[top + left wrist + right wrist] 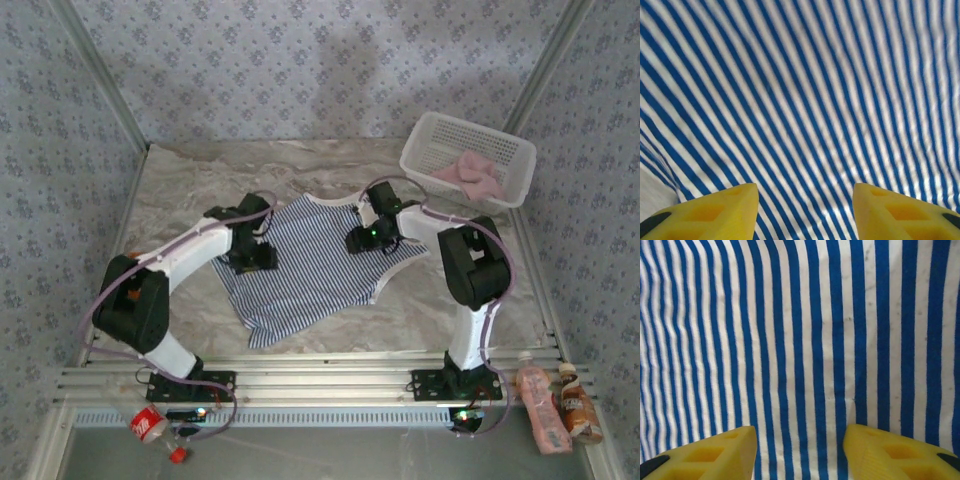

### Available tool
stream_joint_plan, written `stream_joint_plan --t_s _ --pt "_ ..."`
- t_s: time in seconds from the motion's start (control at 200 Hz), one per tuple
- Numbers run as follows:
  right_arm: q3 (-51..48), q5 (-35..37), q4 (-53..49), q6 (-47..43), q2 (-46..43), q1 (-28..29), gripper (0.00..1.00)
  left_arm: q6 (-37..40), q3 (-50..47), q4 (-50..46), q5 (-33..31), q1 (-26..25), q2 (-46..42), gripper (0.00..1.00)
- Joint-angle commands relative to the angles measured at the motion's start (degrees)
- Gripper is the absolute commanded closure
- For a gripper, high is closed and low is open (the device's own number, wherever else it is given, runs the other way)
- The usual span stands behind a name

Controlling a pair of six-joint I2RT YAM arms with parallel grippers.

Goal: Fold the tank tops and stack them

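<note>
- Both arms bend over the striped tank top (310, 270); left end effector (804, 200) and right end effector (799, 440) stand parted, empty.
- Two tops; the pink tank top (470, 176) lies in one far-right basket (440, 135).

**No Legible Writing in Any View**

Nothing in the scene could be read. A clear bottle (152, 428) lying at the near left edge, by the left arm's base, wore a red label with a white mark on it, too small to make out as a word or a brand. At the near right corner, a pink bottle (538, 400) and a brown bottle (578, 400) had wrappers whose print was only a blur. The striped tank top (800, 100), seen close in both wrist views, showed plain navy and white stripes with no legible lettering.
</note>
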Motion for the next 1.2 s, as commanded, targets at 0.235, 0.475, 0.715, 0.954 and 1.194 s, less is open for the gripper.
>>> stream_joint_plan --t_s 0.235,0.475,0.715,0.954,1.194 --pt "-18.6 4.1 -2.8 10.1 -11.4 -3.5 0.46 -1.3 -6.2 2.5 -0.2 0.8 3.7 0.48" --pt "-29.4 2.9 -3.7 19.8 -21.8 -3.3 0.46 7.3 5.0 2.3 -1.1 1.1 15.0 0.48" --pt "-28.9 3.2 -4.0 14.7 -30.8 -3.3 0.45 12.4 13.9 -2.7 0.2 1.9 17.7 0.47" --pt "-11.4 3.6 -2.1 1.1 -21.7 -3.9 0.41 13.9 25.2 -2.5 3.7 9.1 20.2 0.46" --pt "6.6 7.7 -3.8 -2.4 -4.7 -5.2 0.41 13.4 38.7 0.7 6.8 13.5 31.3 0.46"
